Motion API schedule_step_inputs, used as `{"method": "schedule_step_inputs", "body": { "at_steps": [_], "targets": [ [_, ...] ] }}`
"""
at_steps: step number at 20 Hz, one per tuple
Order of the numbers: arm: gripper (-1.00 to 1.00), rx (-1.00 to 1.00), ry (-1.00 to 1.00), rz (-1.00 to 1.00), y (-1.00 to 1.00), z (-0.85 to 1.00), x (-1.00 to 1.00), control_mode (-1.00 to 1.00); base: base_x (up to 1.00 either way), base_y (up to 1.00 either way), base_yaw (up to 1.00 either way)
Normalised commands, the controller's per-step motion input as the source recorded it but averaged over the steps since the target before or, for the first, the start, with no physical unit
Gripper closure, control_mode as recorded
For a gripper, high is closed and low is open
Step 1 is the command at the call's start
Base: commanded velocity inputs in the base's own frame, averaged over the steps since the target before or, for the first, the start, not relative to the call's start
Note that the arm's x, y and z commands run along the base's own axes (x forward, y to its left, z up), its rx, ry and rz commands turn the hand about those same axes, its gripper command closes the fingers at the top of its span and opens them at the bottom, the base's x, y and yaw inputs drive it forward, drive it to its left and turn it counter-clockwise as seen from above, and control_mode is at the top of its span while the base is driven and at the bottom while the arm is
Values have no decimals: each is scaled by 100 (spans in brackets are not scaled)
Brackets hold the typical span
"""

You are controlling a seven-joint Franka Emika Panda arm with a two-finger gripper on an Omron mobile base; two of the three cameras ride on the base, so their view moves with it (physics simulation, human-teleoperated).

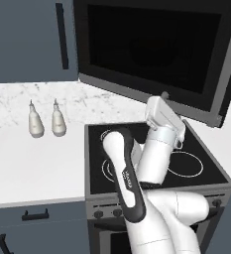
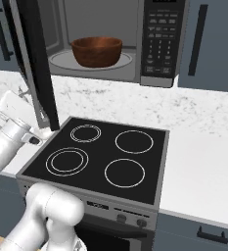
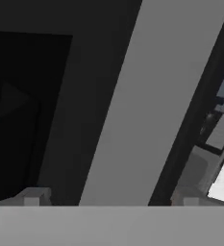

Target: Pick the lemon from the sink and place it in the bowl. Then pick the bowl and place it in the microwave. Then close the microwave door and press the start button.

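Inside, round wood-like bowl [image 2: 97, 51], glossy microwave door [image 1: 151, 49] ajar

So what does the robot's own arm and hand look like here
The arm is glossy white, built of rounded tube-like links, with dark charcoal bands at the joints; one dark band carries small pale lettering, too small to read. The wrist ends in a silvery-grey ring below a boxy white hand. In the hand view its fingertips are small, blocky and grey. No loose cables show.
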Motion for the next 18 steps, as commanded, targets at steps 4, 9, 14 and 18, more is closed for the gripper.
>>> {"method": "schedule_step_inputs", "body": {
  "at_steps": [4, 9, 14, 18],
  "targets": [
    [-100, 37, 0, -2, 0, 76, -26, -100, 0, 0, 0],
    [-100, 18, 12, -9, 0, 89, -1, -100, 0, 0, 0],
    [-100, 5, 33, -13, 0, 64, 14, -100, 0, 0, 0],
    [-100, 0, 44, -13, 0, 45, 35, -100, 0, 0, 0]
  ]
}}
